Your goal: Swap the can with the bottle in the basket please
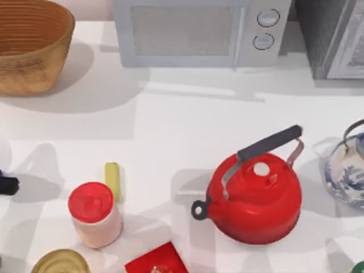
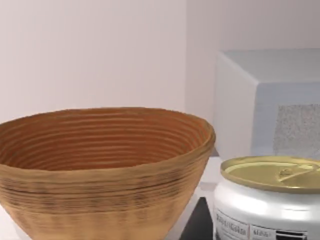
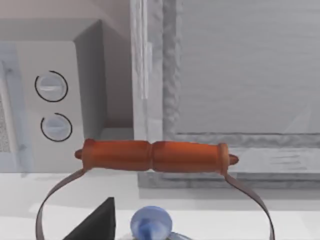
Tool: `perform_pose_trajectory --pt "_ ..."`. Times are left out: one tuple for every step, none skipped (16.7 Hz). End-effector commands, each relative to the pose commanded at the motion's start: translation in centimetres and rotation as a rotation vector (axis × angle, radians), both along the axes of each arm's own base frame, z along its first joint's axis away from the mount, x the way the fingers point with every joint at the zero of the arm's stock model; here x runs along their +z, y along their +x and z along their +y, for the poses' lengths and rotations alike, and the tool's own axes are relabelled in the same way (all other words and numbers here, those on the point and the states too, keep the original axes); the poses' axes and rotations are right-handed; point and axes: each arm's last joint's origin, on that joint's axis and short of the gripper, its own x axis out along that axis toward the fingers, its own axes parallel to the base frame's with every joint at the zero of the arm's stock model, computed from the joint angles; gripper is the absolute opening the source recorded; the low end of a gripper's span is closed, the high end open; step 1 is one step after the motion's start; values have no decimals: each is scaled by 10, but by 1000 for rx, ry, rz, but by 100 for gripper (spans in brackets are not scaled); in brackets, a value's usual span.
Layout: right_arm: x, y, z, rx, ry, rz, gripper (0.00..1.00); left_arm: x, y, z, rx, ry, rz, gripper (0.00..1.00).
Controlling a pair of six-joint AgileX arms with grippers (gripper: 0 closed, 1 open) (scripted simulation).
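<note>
L arm's dark tip pokes in at table's left edge; can't tell its grip. Basket sits far-left at back, inside looks bare in left wrist view. Can at front-left edge, just beside red-lidded jar. Red kettle right of centre.

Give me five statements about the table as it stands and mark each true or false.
1. The basket sits at the table's far left corner. True.
2. The can lies inside the basket. False: it stands on the table at the near left edge.
3. The red kettle stands right of the red-lidded jar. True.
4. The yellow-green stick lies beside the microwave. False: it lies by the jar.
5. The kettle is tipped over. False: it stands upright.
</note>
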Motion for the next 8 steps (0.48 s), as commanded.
perform_pose_trajectory --pt "0 0 0 0 0 0 100 11 6 -2 -40 1 -8 0" --pt "0 0 0 0 0 0 100 21 14 -5 -86 3 -16 0" --pt "0 0 0 0 0 0 100 32 23 -8 -137 5 -23 0" --pt "0 0 0 0 0 0 100 43 35 -12 -192 8 -30 0" --pt "0 0 0 0 0 0 100 52 48 -16 -251 10 -36 0" --pt "0 0 0 0 0 0 100 60 62 -21 -313 13 -42 0" --pt "0 0 0 0 0 0 100 66 79 -28 -378 16 -46 0" --pt "0 0 0 0 0 0 100 70 97 -35 -446 19 -49 0"
